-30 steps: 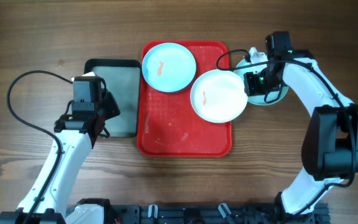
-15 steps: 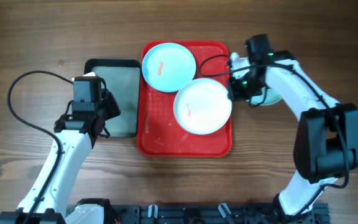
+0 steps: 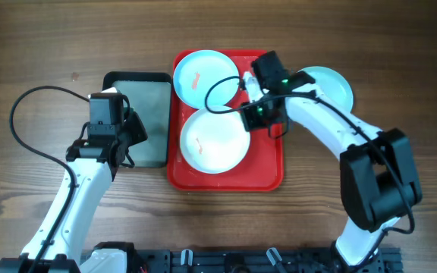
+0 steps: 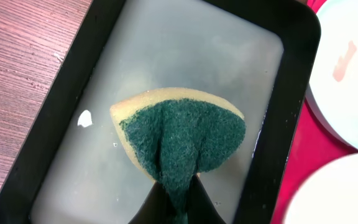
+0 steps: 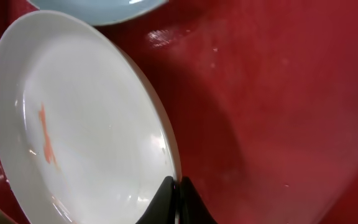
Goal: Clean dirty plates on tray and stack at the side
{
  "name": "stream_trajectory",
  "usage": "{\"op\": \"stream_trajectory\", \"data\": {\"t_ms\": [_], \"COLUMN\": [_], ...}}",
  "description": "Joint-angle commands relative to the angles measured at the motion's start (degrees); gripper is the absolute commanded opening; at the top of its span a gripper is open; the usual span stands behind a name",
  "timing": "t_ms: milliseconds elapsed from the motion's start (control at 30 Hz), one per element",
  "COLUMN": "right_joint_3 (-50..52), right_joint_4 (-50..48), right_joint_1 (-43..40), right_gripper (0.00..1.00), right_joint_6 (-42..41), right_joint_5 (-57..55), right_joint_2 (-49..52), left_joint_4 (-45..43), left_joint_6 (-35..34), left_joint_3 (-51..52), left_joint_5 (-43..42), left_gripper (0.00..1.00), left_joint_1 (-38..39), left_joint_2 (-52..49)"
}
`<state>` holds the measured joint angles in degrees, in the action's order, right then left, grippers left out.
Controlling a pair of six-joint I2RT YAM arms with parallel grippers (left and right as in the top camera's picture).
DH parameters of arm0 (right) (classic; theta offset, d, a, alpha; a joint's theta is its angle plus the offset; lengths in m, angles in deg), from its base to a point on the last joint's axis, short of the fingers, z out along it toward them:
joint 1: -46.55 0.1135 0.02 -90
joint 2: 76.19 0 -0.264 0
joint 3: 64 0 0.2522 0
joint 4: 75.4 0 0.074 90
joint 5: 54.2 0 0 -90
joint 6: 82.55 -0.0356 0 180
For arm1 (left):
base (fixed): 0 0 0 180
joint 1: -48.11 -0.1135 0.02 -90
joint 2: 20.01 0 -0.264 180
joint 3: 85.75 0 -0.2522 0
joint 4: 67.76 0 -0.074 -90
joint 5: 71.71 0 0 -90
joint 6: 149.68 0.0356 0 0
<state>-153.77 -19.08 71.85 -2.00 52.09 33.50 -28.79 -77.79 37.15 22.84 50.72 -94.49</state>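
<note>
Now the right gripper is clenched on the right rim of the white plate, which sits over the middle of the red tray and bears a reddish smear. A smeared light blue plate lies in the tray's far left corner. A second light blue plate rests on the surface just right of the tray. The left gripper pinches a green-and-yellow sponge over the dark grey tray of cloudy water.

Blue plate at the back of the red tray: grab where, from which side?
I'd pinch the smeared light blue plate by its right rim, coming from the right over bare red tray. It lies flat and shallow, so only the rim is grippable; the white plate crowds its near edge.
</note>
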Motion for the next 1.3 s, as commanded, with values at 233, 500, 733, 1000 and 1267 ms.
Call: {"op": "stream_trajectory", "data": {"t_ms": [233, 500, 733, 1000, 1267], "right_joint_3": [-0.37, -0.37, -0.37, -0.37, -0.37], "right_joint_4": [-4.79, -3.96, -4.20, -3.93, -5.20], "right_joint_1": [3.78, 3.78, 2.49, 1.20, 1.20], "right_gripper": [0.04, 0.13, 0.30, 0.13, 0.30], "right_joint_6": [-9.81, -15.69, -11.04, -8.52, -2.45], "right_joint_5": [-4.92, -4.28, 0.48, 3.91, 3.06], "right_joint_2": [3.23, 5.18, 5.18, 5.18, 5.22], "left_joint_4": [-2.40, -3.15, -3.15, -3.13, -3.21], "left_joint_6": [-0.07, -0.11, -0.35, -8.37, -9.40], "left_joint_3": [-0.50, -0.50, -0.50, -0.50, -0.50], "left_joint_5": [-8.39, -13.64, -15.43, -15.89, -15.87], "left_gripper": [0.04, 0.04, 0.04, 0.04, 0.04], "left_joint_1": [-0.22, -0.17, 3.06, 9.20, 13.40], "left_joint_2": [-0.33, -0.33, -0.33, -1.11, -5.53]}}
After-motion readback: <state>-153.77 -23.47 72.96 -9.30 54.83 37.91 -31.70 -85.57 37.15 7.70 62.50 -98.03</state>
